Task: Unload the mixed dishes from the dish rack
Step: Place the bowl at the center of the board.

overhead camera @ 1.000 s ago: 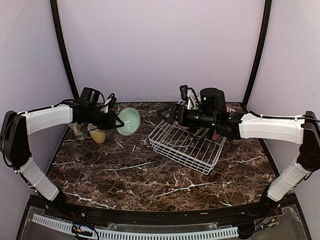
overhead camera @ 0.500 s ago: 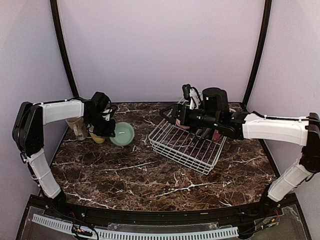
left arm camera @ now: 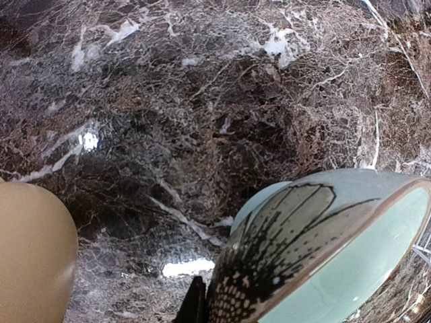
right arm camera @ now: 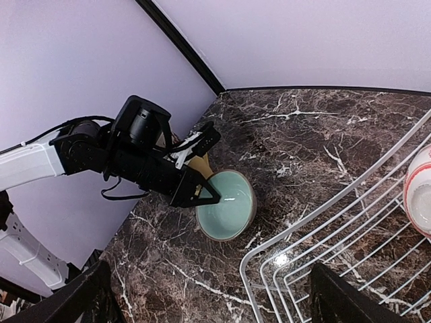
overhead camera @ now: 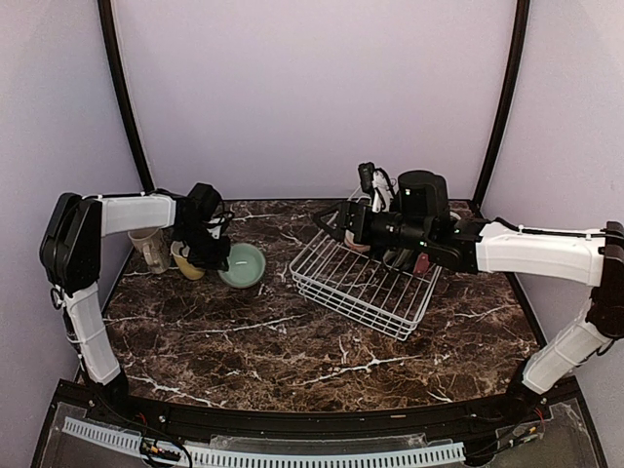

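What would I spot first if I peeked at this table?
A mint bowl on the far left of the table, its rim pinched by the left gripper. Right of it sits a big white wire dish rack, with the right gripper hovering open over its far-left corner.

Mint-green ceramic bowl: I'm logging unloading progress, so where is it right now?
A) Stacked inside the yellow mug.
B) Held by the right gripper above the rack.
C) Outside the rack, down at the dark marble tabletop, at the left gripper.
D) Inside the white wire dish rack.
C: the top view shows the mint-green ceramic bowl at the left gripper, low on the dark marble tabletop, apart from the white wire dish rack.
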Robot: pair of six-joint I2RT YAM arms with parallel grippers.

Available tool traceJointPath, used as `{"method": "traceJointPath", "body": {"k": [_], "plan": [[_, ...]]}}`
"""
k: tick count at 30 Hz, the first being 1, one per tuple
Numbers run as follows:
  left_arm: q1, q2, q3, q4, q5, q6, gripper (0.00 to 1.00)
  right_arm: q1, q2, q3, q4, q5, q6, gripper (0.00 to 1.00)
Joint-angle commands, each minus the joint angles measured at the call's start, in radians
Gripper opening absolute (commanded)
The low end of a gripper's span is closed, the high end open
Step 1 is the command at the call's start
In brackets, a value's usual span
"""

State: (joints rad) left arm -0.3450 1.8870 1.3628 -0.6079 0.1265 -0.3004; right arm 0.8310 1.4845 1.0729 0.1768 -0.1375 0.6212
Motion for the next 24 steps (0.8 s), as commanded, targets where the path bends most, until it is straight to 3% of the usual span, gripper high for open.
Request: {"method": "traceJointPath", "body": {"k": [1, 17, 24], "plan": [[-0.002, 0.003, 0.055, 0.001, 0.005, -0.002, 0.07, 0.004, 0.006, 0.001, 0.035, -0.006, -0.016, 0.99], [-0.002, 0.007, 0.068, -0.001, 0.013, 0.015, 0.16, 0.007, 0.004, 0.017, 0.011, -0.003, -0.034, 0.99], [-0.012, -0.050, 0.041, -0.011, -0.075, 0.029, 0.26, 0.008, -0.022, 0.007, -0.045, 0.034, -0.064, 0.99]]}}
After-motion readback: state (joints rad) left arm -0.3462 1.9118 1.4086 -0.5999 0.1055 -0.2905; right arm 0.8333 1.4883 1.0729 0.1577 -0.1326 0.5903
